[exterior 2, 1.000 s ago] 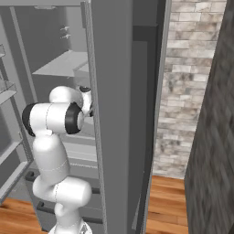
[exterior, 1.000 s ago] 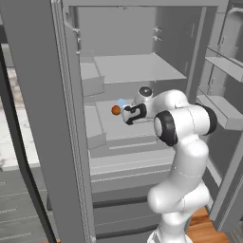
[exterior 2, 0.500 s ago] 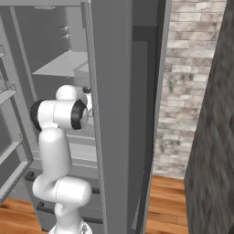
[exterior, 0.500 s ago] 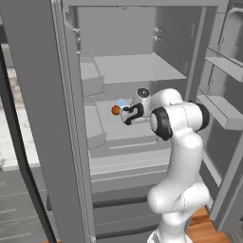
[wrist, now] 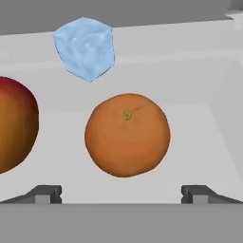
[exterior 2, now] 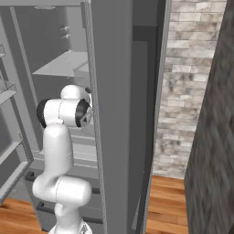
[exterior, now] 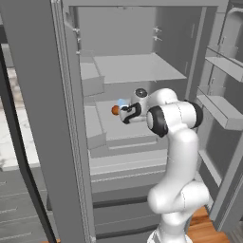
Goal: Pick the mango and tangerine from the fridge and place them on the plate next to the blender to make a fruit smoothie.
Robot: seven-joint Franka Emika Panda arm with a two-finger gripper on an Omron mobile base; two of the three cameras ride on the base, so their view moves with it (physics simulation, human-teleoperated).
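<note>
Reaching into the fridge (exterior: 142,71), gripper (wrist: 121,193) spread wide and empty, fingertips (wrist: 45,194) still short of the tangerine (wrist: 127,141). Cropped at the left edge: the mango (wrist: 14,130). Behind, a pale blue cube (wrist: 85,47).

Arm has extended further into the fridge (exterior: 142,71); gripper (exterior: 121,112) now closer to the tangerine (exterior: 115,110) on the shelf. Jaws unchanged, spread wide.

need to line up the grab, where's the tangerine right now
In the hand view the tangerine sits centred on the fridge shelf, the mango to its left and a pale blue cube beyond it.
</note>
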